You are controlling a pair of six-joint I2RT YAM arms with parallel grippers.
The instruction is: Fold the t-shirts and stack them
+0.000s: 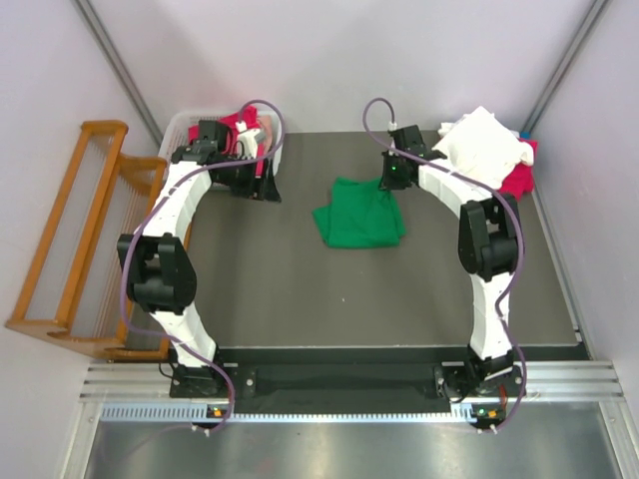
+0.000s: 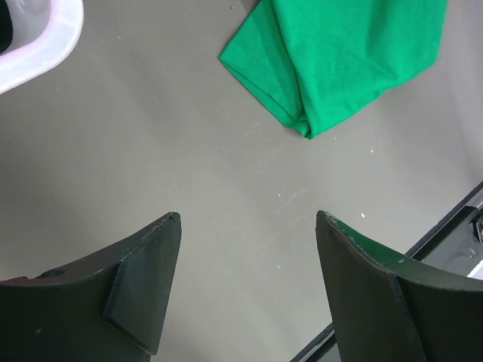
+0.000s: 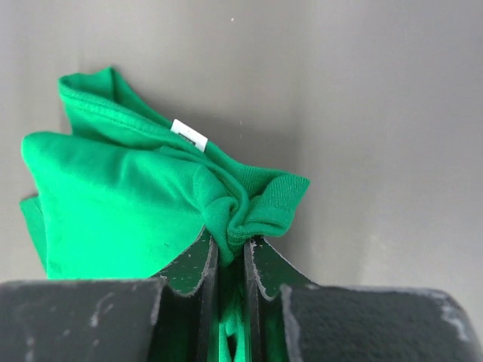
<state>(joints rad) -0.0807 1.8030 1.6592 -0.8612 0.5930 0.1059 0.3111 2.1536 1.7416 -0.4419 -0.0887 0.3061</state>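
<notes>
At the left gripper (image 2: 247,226): spread wide, holding nothing, above the table (image 1: 300,299) beside the basket (image 1: 175,128), well apart from the green t-shirt (image 1: 359,215) lying rumpled mid-table. Soft, light, limp cloth, likely to sag and slide, so best taken by a hem or collar edge. At the right gripper (image 3: 230,249): nipped tight on a bunched fold at the shirt's far right corner, probably by the collar.

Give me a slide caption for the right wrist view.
Right gripper shut on a bunched fold of the green t-shirt, dark table beyond.
</notes>
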